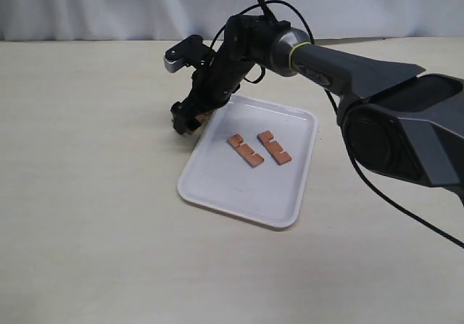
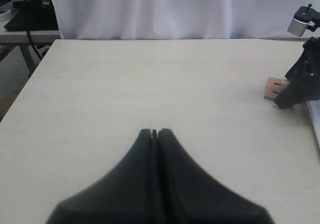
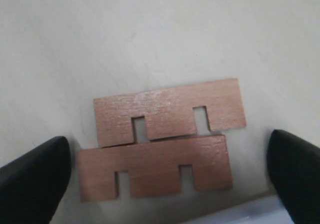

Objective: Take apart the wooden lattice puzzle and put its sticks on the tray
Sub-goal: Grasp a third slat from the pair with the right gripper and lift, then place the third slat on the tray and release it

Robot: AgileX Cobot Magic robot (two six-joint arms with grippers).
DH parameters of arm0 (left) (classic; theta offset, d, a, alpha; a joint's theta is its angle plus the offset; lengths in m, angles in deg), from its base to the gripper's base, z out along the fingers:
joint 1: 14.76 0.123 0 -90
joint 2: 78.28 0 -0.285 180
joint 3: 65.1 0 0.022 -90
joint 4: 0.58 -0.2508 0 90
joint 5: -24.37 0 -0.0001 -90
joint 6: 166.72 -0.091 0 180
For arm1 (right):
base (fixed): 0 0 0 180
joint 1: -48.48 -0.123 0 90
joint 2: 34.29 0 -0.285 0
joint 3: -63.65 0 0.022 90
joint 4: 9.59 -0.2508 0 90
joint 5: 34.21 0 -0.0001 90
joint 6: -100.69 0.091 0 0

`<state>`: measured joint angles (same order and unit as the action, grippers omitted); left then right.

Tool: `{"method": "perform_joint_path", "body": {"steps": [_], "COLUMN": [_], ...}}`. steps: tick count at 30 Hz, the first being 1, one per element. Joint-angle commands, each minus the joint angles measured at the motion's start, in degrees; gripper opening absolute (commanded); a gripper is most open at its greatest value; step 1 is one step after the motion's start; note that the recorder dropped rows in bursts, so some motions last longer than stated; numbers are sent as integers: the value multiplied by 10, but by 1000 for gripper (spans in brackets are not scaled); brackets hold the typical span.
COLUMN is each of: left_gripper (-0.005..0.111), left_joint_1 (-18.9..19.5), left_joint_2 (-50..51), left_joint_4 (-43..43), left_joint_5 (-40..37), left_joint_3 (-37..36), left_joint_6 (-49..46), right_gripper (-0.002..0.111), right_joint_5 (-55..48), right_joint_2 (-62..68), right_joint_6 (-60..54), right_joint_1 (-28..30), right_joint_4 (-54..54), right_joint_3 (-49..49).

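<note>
Plainly, the lattice is already apart. Two sticks (image 1: pixel 246 150) are seen lying flat on the tray (image 1: pixel 239 190), side by side and not touching. The other pair (image 3: pixel 170 108) is found flat on the table (image 1: pixel 87 193), just beside the tray's left rim, the two touching along their long edges and slightly offset lengthwise.

The right pincer (image 1: pixel 187 121) is held directly over that pair. It is spread wide and nothing is gripped. One finger (image 3: pixel 35 174) is set off each short end, so the pair's long axis is lined up with the closing path. A closure would likely be met by the stick ends, and since only the stick nearer the tray lies within the gap, just that one may be caught.

The left pincer (image 2: pixel 155 132) is closed tight and empty, well apart from the pair; the right arm is much nearer.
</note>
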<state>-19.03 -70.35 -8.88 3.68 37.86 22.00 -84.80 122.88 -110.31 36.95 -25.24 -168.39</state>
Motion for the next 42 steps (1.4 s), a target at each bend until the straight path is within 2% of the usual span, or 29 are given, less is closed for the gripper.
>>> {"method": "perform_joint_path", "body": {"steps": [1, 4, 6, 15, 17, 25, 29, 35, 42], "left_gripper": [0, 0, 0, 0, 0, 0, 0, 0, 0], "left_joint_1": [-4, -4, -4, -4, -4, -4, -4, -4, -4], "left_joint_2": [-1, -1, -1, -1, -1, -1, -1, -1, -1], "left_joint_4": [0, 0, 0, 0, 0, 0, 0, 0, 0], "left_joint_5": [4, 4, 4, 4, 4, 4, 4, 4, 4], "left_joint_3": [-2, -2, -2, -2, -2, -2, -2, -2, -2], "left_joint_6": [-1, -1, -1, -1, -1, -1, -1, -1, -1], "right_gripper": [100, 100, 93, 25, 18, 16, 4, 4, 4], "right_joint_5": [-9, -12, -24, -29, -28, -63, -103, -194, -194], "right_joint_2": [7, 7, 9, 9, -3, -75, -110, -129, -129], "right_joint_6": [-13, -18, -29, -30, -30, -27, -33, -26, 15], "right_joint_1": [1, 0, 0, 0, 0, 1, 3, 3, 3], "right_joint_4": [-4, -4, -4, -1, -1, 1, 5, 39, 103], "right_joint_3": [0, 0, 0, 0, 0, 0, 0, 1, 63]}}
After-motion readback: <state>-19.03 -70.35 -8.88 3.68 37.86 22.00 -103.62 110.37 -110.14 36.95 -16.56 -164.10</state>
